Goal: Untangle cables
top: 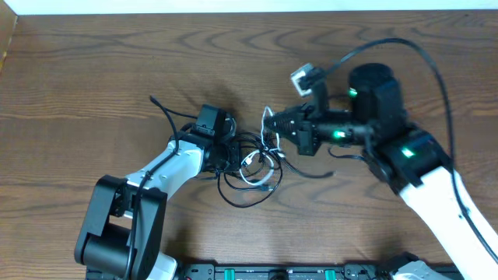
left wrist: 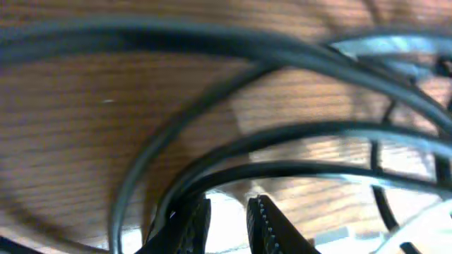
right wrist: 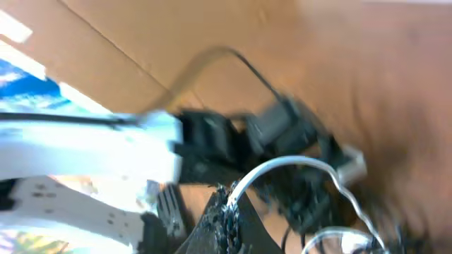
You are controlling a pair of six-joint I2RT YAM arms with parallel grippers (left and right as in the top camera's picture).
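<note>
**Both grippers at cable knot, R pinching white cable**

Overhead: cables (top: 253, 175) sit in one tangled clump near table (top: 93, 78) centre, slightly toward 6 o'clock. Mostly thin black loops w/ a light strand mixed in. The black cord toward 10 o'clock is the L arm's own cable, looping above the wood. One black end trails toward 3 o'clock, under the R arm.

Left gripper (top: 230, 154) comes in from 8 o'clock and is at the clump's 9 o'clock edge, touching or right on the loops. In the L wrist cam its fingers (left wrist: 194, 226) stand close together w/ a narrow gap. Black cables (left wrist: 282, 130) arc across just ahead of the tips, and one strand runs down beside the L-hand finger. Can't tell if anything is actually nipped.

Right gripper (top: 274, 127) reaches in from 3 o'clock and is at the clump's 1 o'clock side. R wrist cam is blurry, but the fingers look pressed together on the white cable (right wrist: 296, 162), which leaves the tips and arcs over to the right.

Thick black cord (top: 405, 45) loops over the R arm at 1–2 o'clock, apart from the clump.
</note>
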